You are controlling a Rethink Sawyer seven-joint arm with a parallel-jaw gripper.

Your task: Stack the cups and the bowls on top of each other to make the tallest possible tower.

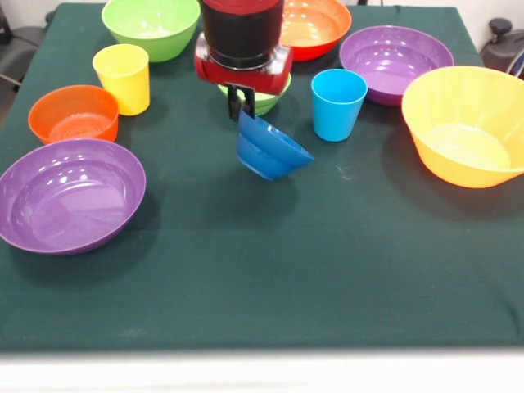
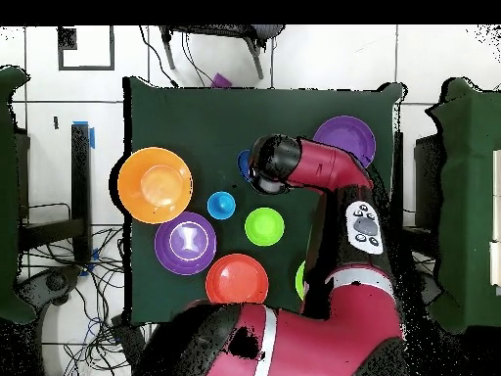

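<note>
My gripper [image 1: 241,112] is shut on the rim of the small dark blue bowl [image 1: 270,149], which hangs tilted just above the cloth at mid-table. In the overhead view only a sliver of that blue bowl [image 2: 244,164] shows beside the arm's wrist. Right behind the gripper sits a small green bowl [image 1: 264,100]. The light blue cup [image 1: 337,102] stands upright to its right, the yellow cup [image 1: 123,78] to its left. The big orange bowl [image 1: 471,123] rests open side up at the right. Every piece stands singly; no tower is in view.
A purple bowl [image 1: 70,195] and a small red-orange bowl [image 1: 74,115] sit at the left. At the back are a green bowl [image 1: 151,24], a red-orange bowl [image 1: 315,24] and a second purple bowl [image 1: 395,61]. The green cloth [image 1: 262,278] covers the table.
</note>
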